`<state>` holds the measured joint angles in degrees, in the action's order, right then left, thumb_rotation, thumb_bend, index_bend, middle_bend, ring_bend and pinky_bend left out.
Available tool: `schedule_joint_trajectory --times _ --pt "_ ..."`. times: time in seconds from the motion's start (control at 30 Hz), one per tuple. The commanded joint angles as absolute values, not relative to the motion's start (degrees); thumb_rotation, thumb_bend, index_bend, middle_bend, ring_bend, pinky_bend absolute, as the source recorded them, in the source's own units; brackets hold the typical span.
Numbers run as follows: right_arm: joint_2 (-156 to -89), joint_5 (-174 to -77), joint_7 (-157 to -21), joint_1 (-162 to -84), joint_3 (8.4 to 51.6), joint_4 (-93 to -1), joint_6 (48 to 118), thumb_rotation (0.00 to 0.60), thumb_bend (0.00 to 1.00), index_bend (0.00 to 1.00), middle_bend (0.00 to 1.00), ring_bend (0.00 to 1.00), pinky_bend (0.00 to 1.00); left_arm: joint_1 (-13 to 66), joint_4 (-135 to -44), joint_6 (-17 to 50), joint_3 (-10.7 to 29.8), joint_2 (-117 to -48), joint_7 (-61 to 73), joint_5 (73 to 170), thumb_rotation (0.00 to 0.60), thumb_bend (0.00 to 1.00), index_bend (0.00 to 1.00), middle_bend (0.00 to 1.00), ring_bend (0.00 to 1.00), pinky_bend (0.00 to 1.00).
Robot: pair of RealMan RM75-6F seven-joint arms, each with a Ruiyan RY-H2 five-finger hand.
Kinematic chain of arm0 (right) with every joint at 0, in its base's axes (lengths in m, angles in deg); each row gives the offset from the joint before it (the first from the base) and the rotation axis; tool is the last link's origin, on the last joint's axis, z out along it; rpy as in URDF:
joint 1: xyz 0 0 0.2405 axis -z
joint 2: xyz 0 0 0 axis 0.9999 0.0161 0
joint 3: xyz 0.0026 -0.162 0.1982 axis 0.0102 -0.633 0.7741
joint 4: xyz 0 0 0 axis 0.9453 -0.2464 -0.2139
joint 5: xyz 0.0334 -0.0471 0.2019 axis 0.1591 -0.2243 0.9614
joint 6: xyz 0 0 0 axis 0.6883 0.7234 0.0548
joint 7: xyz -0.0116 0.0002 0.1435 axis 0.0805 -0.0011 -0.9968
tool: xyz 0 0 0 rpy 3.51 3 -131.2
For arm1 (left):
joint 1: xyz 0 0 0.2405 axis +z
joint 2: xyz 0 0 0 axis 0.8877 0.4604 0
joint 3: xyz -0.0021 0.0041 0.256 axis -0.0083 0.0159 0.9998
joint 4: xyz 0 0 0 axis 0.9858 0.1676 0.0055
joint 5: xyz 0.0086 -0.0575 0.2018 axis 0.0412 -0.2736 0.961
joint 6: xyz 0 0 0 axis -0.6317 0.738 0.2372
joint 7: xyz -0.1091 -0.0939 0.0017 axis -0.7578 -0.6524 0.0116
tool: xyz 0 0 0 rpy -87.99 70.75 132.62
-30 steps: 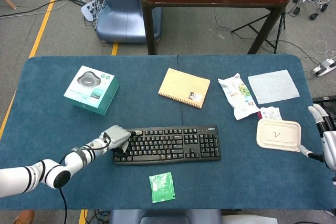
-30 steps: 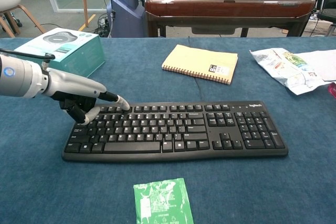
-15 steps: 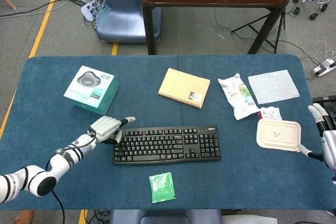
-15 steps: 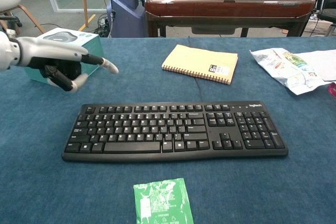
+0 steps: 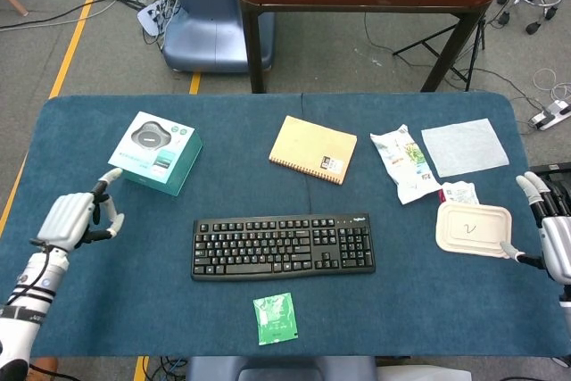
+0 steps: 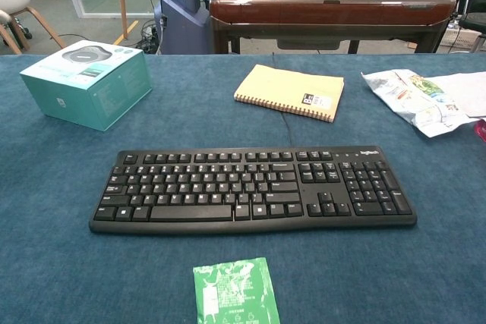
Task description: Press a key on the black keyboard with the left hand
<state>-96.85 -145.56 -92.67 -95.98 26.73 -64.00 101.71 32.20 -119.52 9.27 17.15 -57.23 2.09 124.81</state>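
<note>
The black keyboard (image 5: 283,245) lies flat in the middle of the blue table (image 5: 80,122), and it fills the centre of the chest view (image 6: 254,187). My left hand (image 5: 78,218) hovers well to the keyboard's left, near the table's left edge, touching nothing. Most of its fingers are curled in and one sticks out. It does not show in the chest view. My right hand (image 5: 546,236) sits at the far right edge with fingers spread and empty, beside a white lidded container (image 5: 474,228).
A teal box (image 5: 155,153) stands just behind the left hand. A tan notebook (image 5: 313,149), a snack bag (image 5: 403,162) and a white cloth (image 5: 465,146) lie behind the keyboard. A green sachet (image 5: 275,318) lies in front of it.
My left hand has lifted off the keyboard's left end and swung away to the left, out of the chest view. The keyboard stayed in place. The right hand barely moved.
</note>
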Motion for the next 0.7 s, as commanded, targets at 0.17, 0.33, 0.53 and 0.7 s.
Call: schedule_joint_trajectory --times 0.17,0.33,0.53,0.7 --pt "-97.0 -146.1 -92.5 -97.0 27.0 -63.9 100.9 0.600 0.05 0.00 0.05 0.07 0.04 44.1 -116.4 -5.4 18.8 -60.2 2.1 131.1 0.497 0.30 0.13 0.24 0.25 0.37" --pt "-97.1 -146.1 -92.7 -97.6 27.3 -64.0 100.4 0.600 0.05 0.00 0.05 0.07 0.04 48.0 -115.0 -10.4 19.7 -62.3 4.8 135.8 0.468 0.27 0.12 0.12 0.11 0.18" --pt "-97.3 -146.3 -93.0 -98.0 27.0 -63.6 99.9 0.600 0.05 0.00 0.05 0.07 0.04 50.0 -115.4 -10.4 19.7 -62.9 6.9 137.0 0.378 0.26 0.10 0.09 0.11 0.14" --pt "-97.4 -146.2 -93.3 -97.8 26.8 -63.4 100.2 0.600 0.05 0.00 0.05 0.07 0.04 50.6 -115.7 -9.8 18.7 -63.0 7.2 137.5 0.385 0.26 0.10 0.09 0.11 0.12"
